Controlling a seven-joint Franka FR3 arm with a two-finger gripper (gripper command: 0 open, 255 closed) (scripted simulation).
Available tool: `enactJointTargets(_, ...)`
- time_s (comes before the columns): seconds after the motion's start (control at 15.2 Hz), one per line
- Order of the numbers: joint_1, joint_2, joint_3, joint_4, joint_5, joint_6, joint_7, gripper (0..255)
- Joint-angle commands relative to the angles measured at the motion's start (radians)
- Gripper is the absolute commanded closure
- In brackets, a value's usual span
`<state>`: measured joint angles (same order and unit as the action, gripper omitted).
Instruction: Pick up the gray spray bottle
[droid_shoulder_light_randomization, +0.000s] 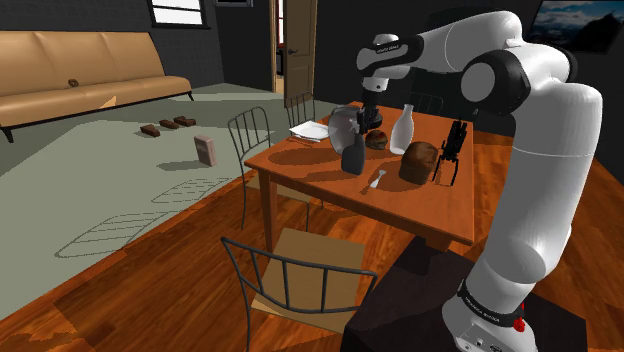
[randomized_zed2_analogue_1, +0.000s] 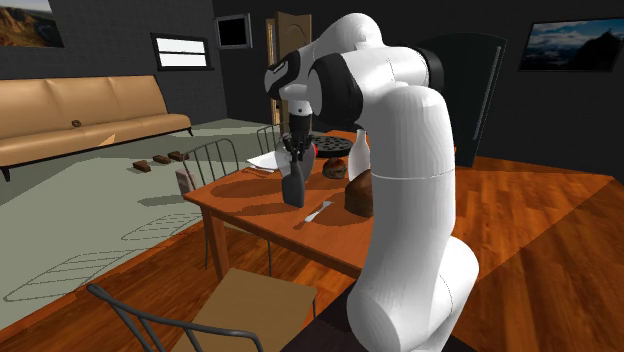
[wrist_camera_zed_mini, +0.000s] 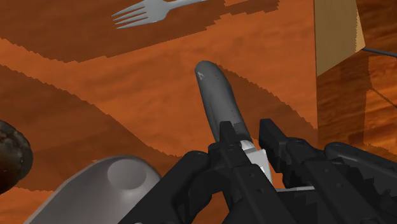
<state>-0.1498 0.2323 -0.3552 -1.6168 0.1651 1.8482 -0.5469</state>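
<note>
The dark gray spray bottle stands near the middle of the wooden table, its base at or just above the tabletop. My black gripper comes down on it from above. In the second exterior view the gripper sits over the bottle's head. In the wrist view the gripper is shut on the bottle's pale head, one finger on each side, and the bottle's gray body reaches away from the fingers toward the tabletop.
A fork lies just beside the bottle. A white bottle, a brown loaf, a small dark muffin, a grey rounded vessel, papers and a black object crowd the table. Wire chairs stand around it.
</note>
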Motion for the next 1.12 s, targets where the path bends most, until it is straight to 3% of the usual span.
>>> enactJointTargets(0.0,-0.001,0.000,0.000,0.012,-0.001,-0.013,0.001,255)
enactJointTargets(1.06,-0.015,0.015,-0.005,0.223,0.001,-0.209,0.015,255)
